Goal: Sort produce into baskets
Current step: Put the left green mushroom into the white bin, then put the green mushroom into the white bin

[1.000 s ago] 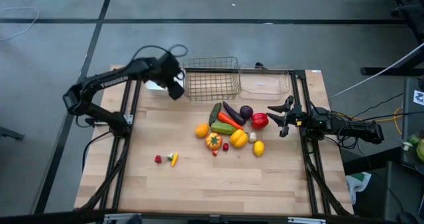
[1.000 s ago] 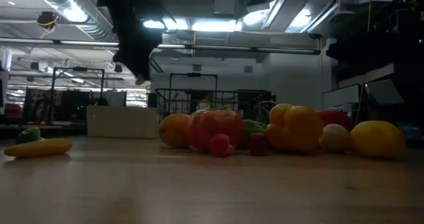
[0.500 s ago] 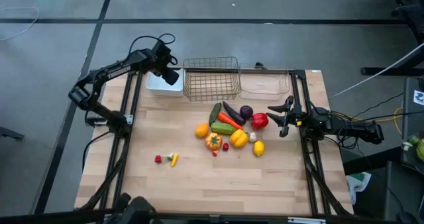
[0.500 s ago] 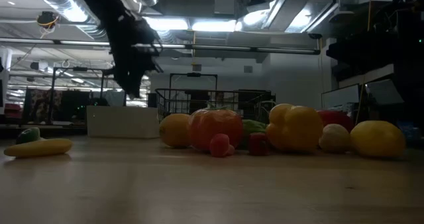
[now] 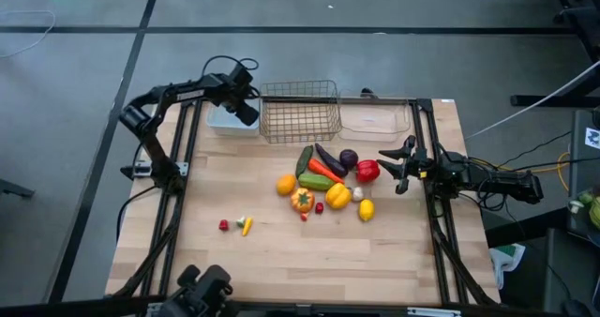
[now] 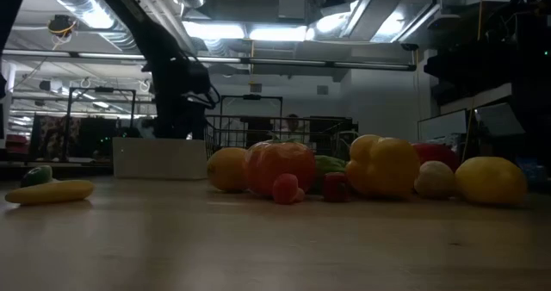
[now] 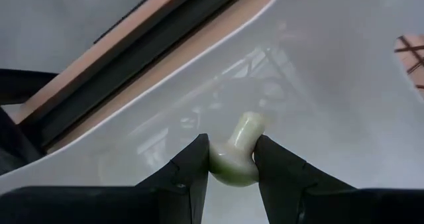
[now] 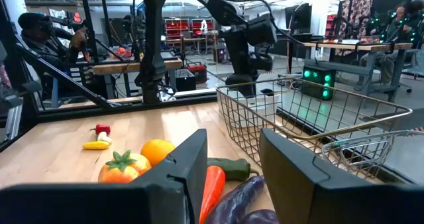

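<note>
Wooden table [image 5: 281, 261]: produce pile [image 5: 328, 184] mid-table, wire basket [image 5: 300, 111] beside white tray [image 5: 220, 122].

Clustered mid-table: small toy fruits and vegetables [image 5: 326, 181]. Far edge, left to right: shallow white tray [image 5: 223, 123], grey wire-mesh basket [image 5: 300, 111], clear plastic bin [image 5: 375, 117]. Pale mushroom-shaped piece [image 7: 235, 158] above white tray.

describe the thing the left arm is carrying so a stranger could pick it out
Find the white tray at the table's far left corner, beside the wire basket. Above it, the left claw grips a small pale mushroom-like piece. It is the only produce off the table.
</note>
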### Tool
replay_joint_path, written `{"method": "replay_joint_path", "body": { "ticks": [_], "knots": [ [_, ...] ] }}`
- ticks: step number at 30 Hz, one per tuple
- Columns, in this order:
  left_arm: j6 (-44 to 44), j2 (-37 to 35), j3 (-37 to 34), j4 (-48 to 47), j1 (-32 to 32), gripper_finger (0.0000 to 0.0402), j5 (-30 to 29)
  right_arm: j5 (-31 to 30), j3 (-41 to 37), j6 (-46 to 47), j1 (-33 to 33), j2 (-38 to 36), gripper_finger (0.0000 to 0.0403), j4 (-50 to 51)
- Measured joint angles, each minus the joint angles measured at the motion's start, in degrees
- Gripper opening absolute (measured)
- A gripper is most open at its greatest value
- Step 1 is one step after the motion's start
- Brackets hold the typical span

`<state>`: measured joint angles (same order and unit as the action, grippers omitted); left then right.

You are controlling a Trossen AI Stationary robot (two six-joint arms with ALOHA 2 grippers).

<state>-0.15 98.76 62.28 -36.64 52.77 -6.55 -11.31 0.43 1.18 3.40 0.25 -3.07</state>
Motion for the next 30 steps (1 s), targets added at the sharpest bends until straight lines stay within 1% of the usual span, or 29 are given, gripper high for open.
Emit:
{"method": "replay_joint_path", "body": {
  "ticks": [6,9,17,20,24,30],
  "knots": [
    [5.4,0.5,0.0,0.2,0.0,0.011,0.0,0.0,0.0,0.0,0.0,0.0,0.0138,0.0],
    [6.1,0.5,0.0,0.2,0.0,0.0119,0.0,0.0,0.0,0.0,0.0,0.0,0.0138,0.0],
    [6.1,0.5,0.0,0.2,0.0,0.0186,-1.6,0.0,0.0,0.0,0.0,0.0,0.0138,0.0],
    [6.1,0.5,0.0,0.2,0.0,0.0202,-1.6,0.0,0.0,0.0,0.0,0.0,0.0138,0.0],
    [6.6,0.5,0.1,0.0,0.0,0.021,-1.6,0.0,0.0,0.0,0.0,0.0,0.0138,0.0],
    [6.6,-0.3,2.1,-0.7,0.0,0.0211,-1.7,0.0,0.0,0.0,0.0,0.0,0.0138,0.0]
  ]
}}
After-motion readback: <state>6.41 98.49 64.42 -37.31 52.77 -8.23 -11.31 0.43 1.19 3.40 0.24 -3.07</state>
